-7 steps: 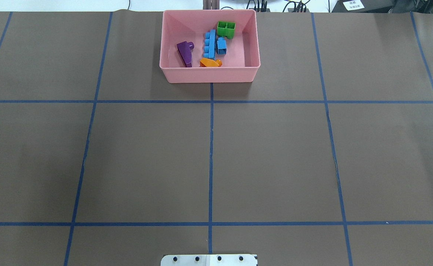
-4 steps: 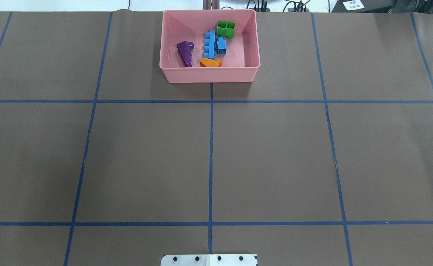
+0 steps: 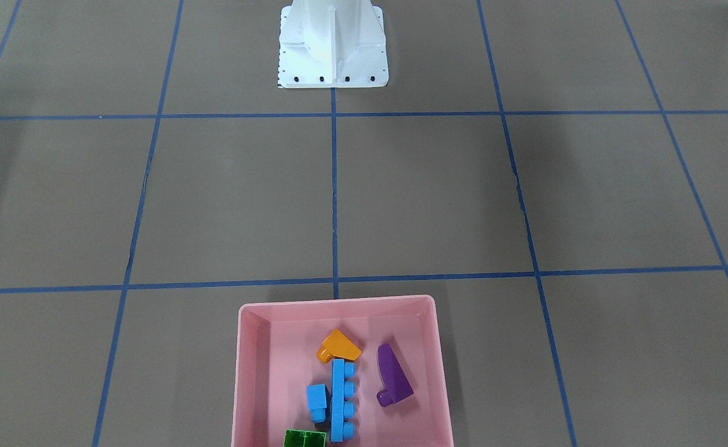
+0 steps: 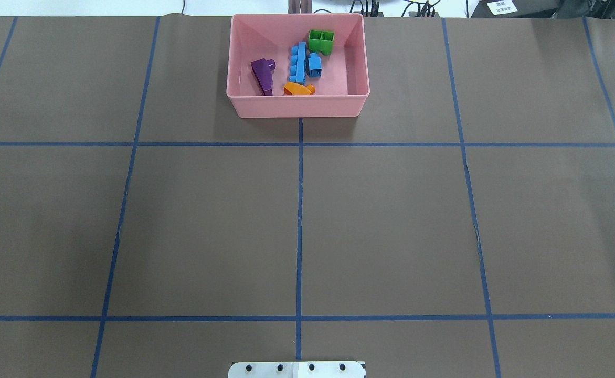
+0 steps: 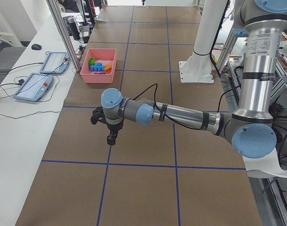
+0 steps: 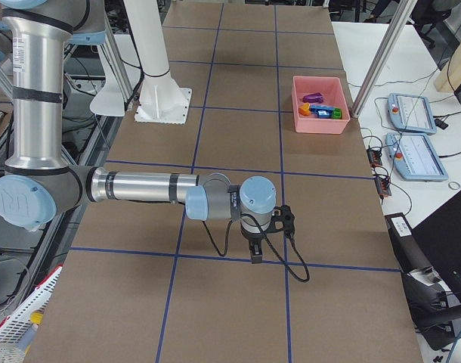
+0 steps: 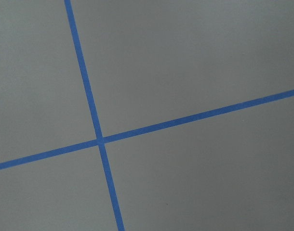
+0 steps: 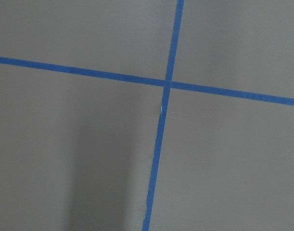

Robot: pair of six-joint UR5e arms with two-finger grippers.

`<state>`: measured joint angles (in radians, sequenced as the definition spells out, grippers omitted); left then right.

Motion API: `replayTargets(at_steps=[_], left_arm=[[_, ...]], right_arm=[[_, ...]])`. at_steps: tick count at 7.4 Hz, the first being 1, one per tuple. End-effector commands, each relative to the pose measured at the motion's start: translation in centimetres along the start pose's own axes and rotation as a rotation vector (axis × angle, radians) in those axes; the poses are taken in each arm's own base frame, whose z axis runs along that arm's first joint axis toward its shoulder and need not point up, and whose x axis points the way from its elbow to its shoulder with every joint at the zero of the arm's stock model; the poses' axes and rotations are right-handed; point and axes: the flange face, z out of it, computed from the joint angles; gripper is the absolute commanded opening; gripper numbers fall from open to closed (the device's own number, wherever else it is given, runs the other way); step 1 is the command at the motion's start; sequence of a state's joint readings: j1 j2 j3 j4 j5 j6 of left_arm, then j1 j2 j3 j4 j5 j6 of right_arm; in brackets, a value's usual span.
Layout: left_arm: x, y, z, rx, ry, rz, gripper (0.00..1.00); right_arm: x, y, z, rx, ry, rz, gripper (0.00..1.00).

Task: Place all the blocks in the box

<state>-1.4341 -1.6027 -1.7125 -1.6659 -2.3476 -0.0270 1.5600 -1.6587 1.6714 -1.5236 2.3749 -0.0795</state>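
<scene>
The pink box [image 4: 297, 105] stands at the table's far middle and shows too in the front view [image 3: 339, 304]. Inside it lie the blocks: a purple one [image 4: 263, 76], a long light-blue one [image 4: 298, 62], a small light-blue one [image 4: 315, 65], a green one [image 4: 321, 42] and an orange one [image 4: 298, 89]. My left gripper [image 5: 111, 139] hangs over bare table far from the box. My right gripper [image 6: 257, 249] does the same at the other end. Both show only in the side views, and both are open. Both wrist views show only brown mat and blue tape.
The white pedestal base [image 3: 333, 49] stands at the robot's edge of the table. Blue tape lines [image 4: 299, 210] divide the brown mat into squares. Teach pendants [image 5: 33, 87] lie on a side desk beyond the box's end of the table.
</scene>
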Motion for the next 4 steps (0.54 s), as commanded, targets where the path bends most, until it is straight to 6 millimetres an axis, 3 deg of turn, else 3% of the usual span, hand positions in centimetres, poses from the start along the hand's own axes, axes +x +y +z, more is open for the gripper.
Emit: replayTargets(at_steps=[1,4], left_arm=[[0.56,0.93,-0.54,0.01,-0.003,0.012,1.0],[1.33,0.71,-1.36,0.028,-0.007,0.029,1.0]], right_arm=[[-0.11,-0.26,-0.13,-0.004,0.0,0.004,1.0],[-0.13,-0.2,-0.13,-0.004,-0.002,0.004,1.0]])
